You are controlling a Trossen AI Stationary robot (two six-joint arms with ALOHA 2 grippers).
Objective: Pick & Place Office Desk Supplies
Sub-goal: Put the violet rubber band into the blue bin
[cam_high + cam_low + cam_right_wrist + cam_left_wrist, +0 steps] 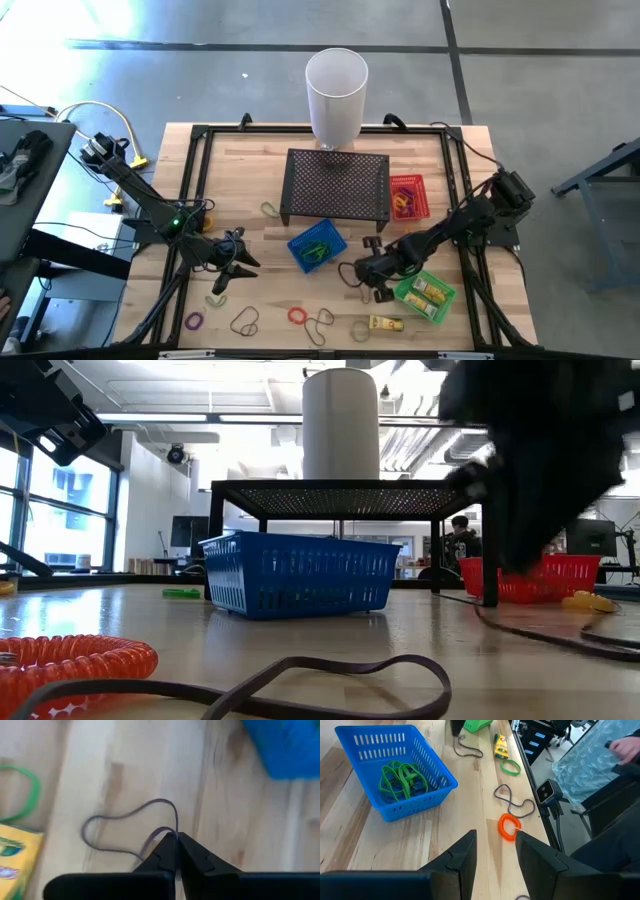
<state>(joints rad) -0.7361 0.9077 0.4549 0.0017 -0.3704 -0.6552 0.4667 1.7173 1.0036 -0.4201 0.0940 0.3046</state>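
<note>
Right gripper (176, 839) is low over the bench (260, 175), between the blue basket (317, 246) and the green basket (425, 295), its fingers pressed together on a thin dark band (125, 827). The wrist view shows the loop's near edge caught at the fingertips while the rest of it lies slack on the wood. The pinch on one edge makes sense: a flat band gives nothing else to take hold of. Left gripper (495, 850) hovers over the bench's left front part with its fingers spread and nothing between them; it points toward an orange coiled loop (508, 827), probably staged for that one. The sorting seems to run by colour or kind — green bands (402, 776) already sit in the blue basket, yellow boxes (432, 291) in the green one, and yellow-orange and purple loops in the red basket (407, 196) beside the black mesh stand (336, 186). More loose supplies lie along the front edge: a purple loop (194, 321), a dark band (245, 321), a red loop (297, 316), a green band (361, 330) and a yellow box (385, 323). The tall white cylinder (336, 96) stands at the back, clear of the work. My guess is the task is about halfway done.
</note>
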